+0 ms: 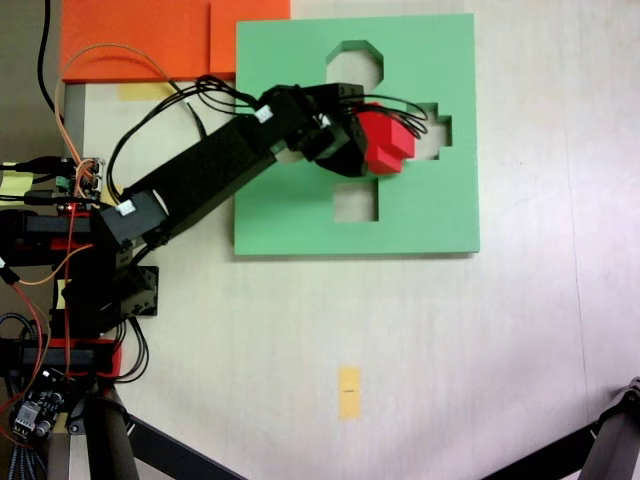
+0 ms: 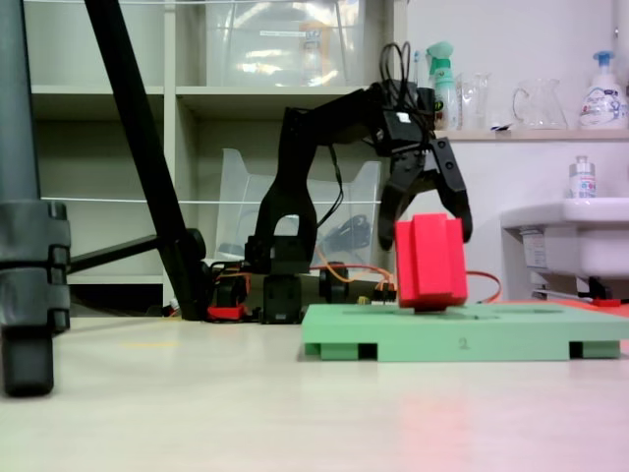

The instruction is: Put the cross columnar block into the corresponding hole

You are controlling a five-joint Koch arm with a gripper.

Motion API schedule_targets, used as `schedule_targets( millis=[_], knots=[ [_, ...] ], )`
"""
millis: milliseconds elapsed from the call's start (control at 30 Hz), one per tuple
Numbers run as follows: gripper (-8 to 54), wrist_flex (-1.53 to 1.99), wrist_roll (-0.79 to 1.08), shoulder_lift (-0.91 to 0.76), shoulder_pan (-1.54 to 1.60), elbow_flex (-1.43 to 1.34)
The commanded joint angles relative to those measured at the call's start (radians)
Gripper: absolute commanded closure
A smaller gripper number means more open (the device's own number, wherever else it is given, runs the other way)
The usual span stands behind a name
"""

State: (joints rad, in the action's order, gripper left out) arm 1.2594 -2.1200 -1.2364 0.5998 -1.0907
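Note:
The cross columnar block (image 1: 388, 140), bright red, stands nearly upright and slightly tilted on the green foam board (image 1: 290, 200). It covers the left part of the corresponding hole (image 1: 438, 130), the plus-shaped cutout near the board's right edge. In a fixed view from the side the block (image 2: 429, 264) rests with its foot at the surface of the board (image 2: 491, 332). How deep it sits in the hole cannot be told. My gripper (image 2: 426, 239) hangs over the block's top, partly open, with a jaw spread to each side just behind it. From above, the gripper (image 1: 350, 135) lies next to the block's left side.
An octagonal cutout (image 1: 352, 58) and a square cutout (image 1: 357, 205) lie left of the plus. Orange foam sheets (image 1: 150, 35) touch the board's upper left corner. Loose wires trail by the arm base (image 1: 90, 260). A yellow tape mark (image 1: 348, 390) sits below; tripod legs (image 1: 605, 440) stand lower right.

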Motion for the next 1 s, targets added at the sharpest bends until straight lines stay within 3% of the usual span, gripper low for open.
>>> schedule_targets(
  millis=[0,433,867,967],
  knots=[
    [25.8,0.003,-0.023,-0.029,0.018,0.067],
    [21.1,-0.011,-0.008,0.259,-0.002,0.27],
    [21.0,-0.008,0.107,0.298,-0.035,0.445],
    [18.6,-0.008,0.112,0.298,-0.043,0.454]
  ],
)
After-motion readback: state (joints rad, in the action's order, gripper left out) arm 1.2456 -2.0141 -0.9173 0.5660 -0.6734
